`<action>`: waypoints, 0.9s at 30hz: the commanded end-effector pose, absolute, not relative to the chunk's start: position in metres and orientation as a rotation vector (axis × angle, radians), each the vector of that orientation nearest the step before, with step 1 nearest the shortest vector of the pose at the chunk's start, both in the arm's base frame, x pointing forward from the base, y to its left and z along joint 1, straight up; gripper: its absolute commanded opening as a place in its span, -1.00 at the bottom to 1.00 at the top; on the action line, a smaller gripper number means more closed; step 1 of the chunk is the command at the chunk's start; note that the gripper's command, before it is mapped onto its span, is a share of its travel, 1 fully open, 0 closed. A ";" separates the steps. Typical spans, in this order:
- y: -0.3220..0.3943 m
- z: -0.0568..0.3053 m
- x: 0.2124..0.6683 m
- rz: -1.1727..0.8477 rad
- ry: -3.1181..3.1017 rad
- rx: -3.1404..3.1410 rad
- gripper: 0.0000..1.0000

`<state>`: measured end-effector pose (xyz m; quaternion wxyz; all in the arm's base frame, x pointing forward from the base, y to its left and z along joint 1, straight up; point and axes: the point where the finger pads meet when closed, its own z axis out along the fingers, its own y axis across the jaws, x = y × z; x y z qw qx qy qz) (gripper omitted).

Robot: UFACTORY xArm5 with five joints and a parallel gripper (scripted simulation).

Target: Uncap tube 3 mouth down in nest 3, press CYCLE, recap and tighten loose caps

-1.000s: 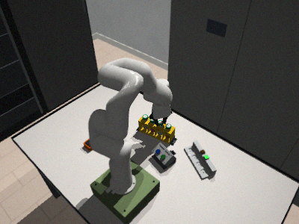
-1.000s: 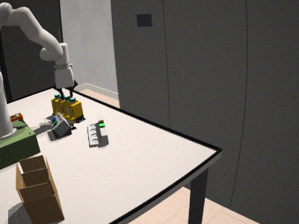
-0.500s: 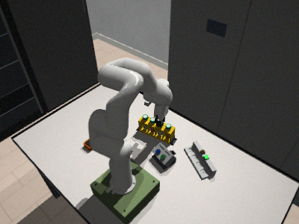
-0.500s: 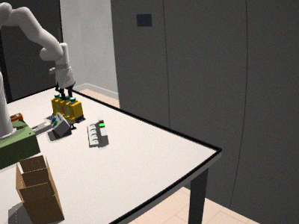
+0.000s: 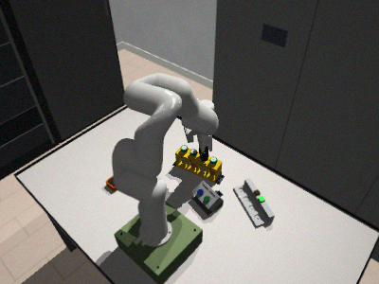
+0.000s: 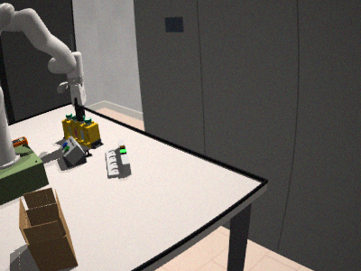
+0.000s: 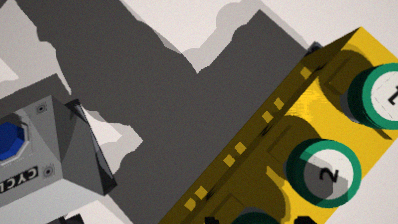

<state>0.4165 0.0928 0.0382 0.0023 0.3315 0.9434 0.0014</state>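
The yellow decapping station [image 5: 198, 163] holds four green-capped tubes. My gripper [image 5: 204, 156] stands straight down over tube 3, its fingers around that cap and slightly parted, not clamping it. The wrist view shows cap 1 [image 7: 382, 95], cap 2 [image 7: 325, 172] and only the rim of cap 3 [image 7: 255, 219] at the bottom edge, between my dark fingertips. The caps of tube 1 [image 5: 183, 149], tube 2 [image 5: 193, 152] and tube 4 [image 5: 213, 160] sit on their tubes. The cap tray [image 5: 253, 202] shows a lit green lamp [image 5: 261, 199]. The key housing [image 5: 207, 199] carries the blue CYCLE key [image 7: 9, 140] and the green READY key [image 5: 207, 199].
The arm's green base [image 5: 158, 239] stands at the table's near side. A small orange object [image 5: 110, 184] lies left of the base. An open cardboard box [image 6: 45, 228] stands near the table's front edge. Dark cabinets rise behind the table.
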 end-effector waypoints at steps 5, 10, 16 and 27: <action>0.093 0.039 0.418 0.002 2.985 0.949 -0.08; 0.093 0.039 0.418 0.002 2.985 0.949 -1.00; 0.093 0.039 0.418 0.002 2.985 0.949 -1.00; 0.093 0.039 0.418 0.005 2.774 1.455 -1.00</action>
